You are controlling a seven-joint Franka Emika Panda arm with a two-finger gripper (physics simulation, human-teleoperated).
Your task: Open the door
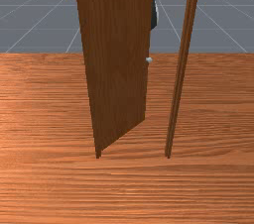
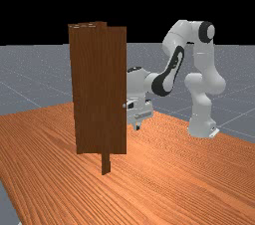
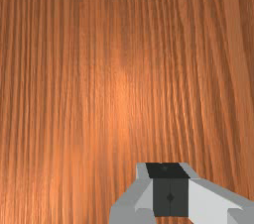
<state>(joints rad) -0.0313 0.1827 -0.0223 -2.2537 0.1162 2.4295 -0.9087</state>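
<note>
Door (image 1: 116,59) stands open toward the arm (image 2: 201,112), jaws closed together.

Table (image 2: 164,184): orange-brown wood, dark grain in long, close-set lines. Front view: grain runs side to side; back edge straight across, behind two brown posts. Left-hand post (image 1: 98,155) and right-hand post (image 1: 177,89) in that view, well apart, their feet seen against bare wood. Contact with the surface can't be told for certain. Far view: one foot of the posts, with bare wood all round it. Arm base (image 2: 200,125), white, stands on the wood near an edge, toward the far view's right, well apart from that foot. Pale sheen on the wood between. Wrist view: bare grain, mostly near-parallel, one soft bright patch.
</note>
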